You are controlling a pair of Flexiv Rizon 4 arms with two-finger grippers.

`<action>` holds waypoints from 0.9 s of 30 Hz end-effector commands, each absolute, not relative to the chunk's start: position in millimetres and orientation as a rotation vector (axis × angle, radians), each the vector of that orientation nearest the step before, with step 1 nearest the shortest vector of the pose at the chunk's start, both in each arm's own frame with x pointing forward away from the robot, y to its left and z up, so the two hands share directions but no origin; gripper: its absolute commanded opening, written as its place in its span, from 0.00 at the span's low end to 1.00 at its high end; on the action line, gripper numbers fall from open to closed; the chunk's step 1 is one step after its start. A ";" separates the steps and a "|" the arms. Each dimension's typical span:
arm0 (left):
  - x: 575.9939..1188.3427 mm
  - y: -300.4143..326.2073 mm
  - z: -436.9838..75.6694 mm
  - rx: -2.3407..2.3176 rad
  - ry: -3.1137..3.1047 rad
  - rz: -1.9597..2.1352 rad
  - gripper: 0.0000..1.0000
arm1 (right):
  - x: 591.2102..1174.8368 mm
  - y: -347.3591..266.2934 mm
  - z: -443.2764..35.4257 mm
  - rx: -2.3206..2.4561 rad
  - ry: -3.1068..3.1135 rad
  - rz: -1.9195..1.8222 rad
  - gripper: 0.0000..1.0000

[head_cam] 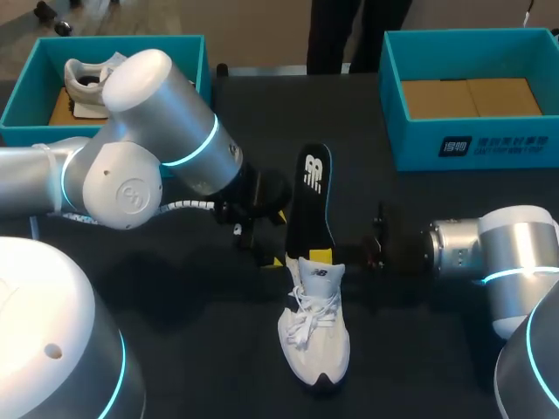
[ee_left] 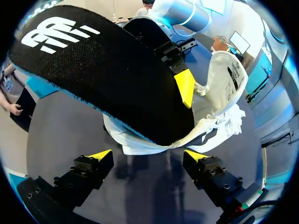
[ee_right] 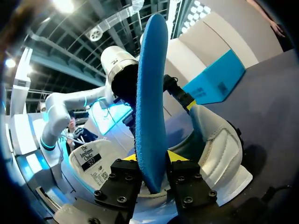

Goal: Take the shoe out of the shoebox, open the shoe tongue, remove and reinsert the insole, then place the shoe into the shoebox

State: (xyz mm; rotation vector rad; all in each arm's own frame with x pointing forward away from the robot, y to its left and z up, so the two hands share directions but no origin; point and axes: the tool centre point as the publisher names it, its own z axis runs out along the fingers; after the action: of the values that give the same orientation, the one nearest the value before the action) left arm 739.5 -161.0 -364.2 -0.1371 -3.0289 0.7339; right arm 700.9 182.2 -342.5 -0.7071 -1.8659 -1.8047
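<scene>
right gripper point(ee_right: 152, 161): clenched on the black-topped, blue-bottomed foam insole point(head_cam: 312, 205) near its lower end, one yellow tip on each face.
left gripper point(ee_left: 148, 157): fingers spread, grasping nothing, just beside the shoe's mouth.
shoe: a white lace-up mesh sneaker point(head_cam: 314, 336) lies on the dark table point(head_cam: 175, 288), outside any box, with its tongue point(head_cam: 320, 278) standing up.
insole: slants up out of the sneaker, its lower end at the mouth.
step: the insole part of the task, i judge; one moment does not show whether it is coming out or going back in.
next move: probably a steady line along the sole, with the free gripper bracing the collar.
goal: likely the teal cardboard shoebox point(head_cam: 395, 105) at the right, which holds no shoe.
other box: a second teal box point(head_cam: 17, 113) at the left holds a pale shoe point(head_cam: 83, 83).
writing: a white logo point(head_cam: 313, 170) on the insole, a printed black label point(head_cam: 496, 146) on the right shoebox wall, and a small mark on the tongue; none spelled out.
</scene>
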 end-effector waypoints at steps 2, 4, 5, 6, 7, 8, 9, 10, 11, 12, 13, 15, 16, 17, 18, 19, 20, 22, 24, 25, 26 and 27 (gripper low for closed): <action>739.5 -161.1 -365.6 -0.139 -3.028 0.737 1.00 | 705.5 183.7 -338.4 -0.698 -1.880 -1.794 0.32; 739.5 -161.1 -365.6 -0.139 -3.028 0.737 1.00 | 707.6 183.6 -337.3 -0.695 -1.883 -1.794 0.33; 739.5 -161.1 -365.6 -0.139 -3.028 0.737 1.00 | 708.6 183.5 -336.9 -0.693 -1.884 -1.794 0.34; 739.5 -161.1 -365.6 -0.139 -3.028 0.737 1.00 | 709.4 183.4 -336.5 -0.690 -1.885 -1.794 0.36; 739.5 -161.1 -365.6 -0.139 -3.028 0.737 1.00 | 710.2 183.3 -336.1 -0.689 -1.885 -1.795 0.37; 739.5 -161.1 -365.6 -0.139 -3.028 0.737 1.00 | 711.1 183.2 -335.7 -0.687 -1.886 -1.794 0.38; 739.5 -161.1 -365.6 -0.139 -3.028 0.737 1.00 | 712.0 183.0 -335.3 -0.686 -1.888 -1.794 0.38; 739.5 -161.1 -365.6 -0.139 -3.028 0.737 1.00 | 712.8 182.5 -334.9 -0.686 -1.888 -1.793 0.38; 739.5 -161.1 -365.6 -0.139 -3.028 0.737 1.00 | 713.6 182.0 -334.7 -0.685 -1.889 -1.793 0.38; 739.5 -161.1 -365.6 -0.139 -3.028 0.737 1.00 | 714.1 181.6 -334.5 -0.685 -1.890 -1.792 0.39; 739.5 -161.1 -365.6 -0.139 -3.028 0.737 1.00 | 714.7 181.1 -334.2 -0.685 -1.891 -1.791 0.39; 739.5 -161.1 -365.6 -0.139 -3.028 0.737 1.00 | 716.0 179.8 -333.6 -0.688 -1.893 -1.788 0.40; 739.5 -161.1 -365.6 -0.139 -3.028 0.737 1.00 | 716.6 179.2 -333.0 -0.689 -1.895 -1.786 0.40; 739.5 -161.1 -365.6 -0.139 -3.028 0.737 1.00 | 717.2 178.7 -332.5 -0.692 -1.897 -1.785 0.41; 739.5 -161.1 -365.6 -0.139 -3.028 0.737 1.00 | 718.2 178.0 -331.9 -0.695 -1.899 -1.784 0.42; 739.5 -161.1 -365.6 -0.139 -3.028 0.737 1.00 | 718.6 177.8 -331.5 -0.697 -1.899 -1.783 0.42; 739.5 -161.1 -365.6 -0.139 -3.028 0.737 1.00 | 719.3 177.4 -330.7 -0.702 -1.902 -1.784 0.42; 739.5 -161.1 -365.6 -0.139 -3.028 0.737 1.00 | 720.3 177.3 -329.7 -0.716 -1.906 -1.783 0.43; 739.5 -161.1 -365.6 -0.139 -3.028 0.737 1.00 | 722.2 177.1 -329.1 -0.729 -1.906 -1.780 0.44; 739.5 -161.1 -365.6 -0.139 -3.028 0.737 1.00 | 723.2 176.9 -329.1 -0.742 -1.906 -1.779 0.44; 739.5 -161.1 -365.6 -0.139 -3.028 0.737 1.00 | 724.3 176.9 -329.2 -0.744 -1.906 -1.778 0.44; 739.5 -161.1 -365.6 -0.139 -3.028 0.737 1.00 | 725.2 176.8 -329.3 -0.750 -1.903 -1.776 0.44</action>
State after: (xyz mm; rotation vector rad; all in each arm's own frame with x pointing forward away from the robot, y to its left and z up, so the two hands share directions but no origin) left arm 739.5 -161.0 -364.2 -0.1371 -3.0289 0.7339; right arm 725.2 175.4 -331.5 -0.7391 -1.8953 -1.7813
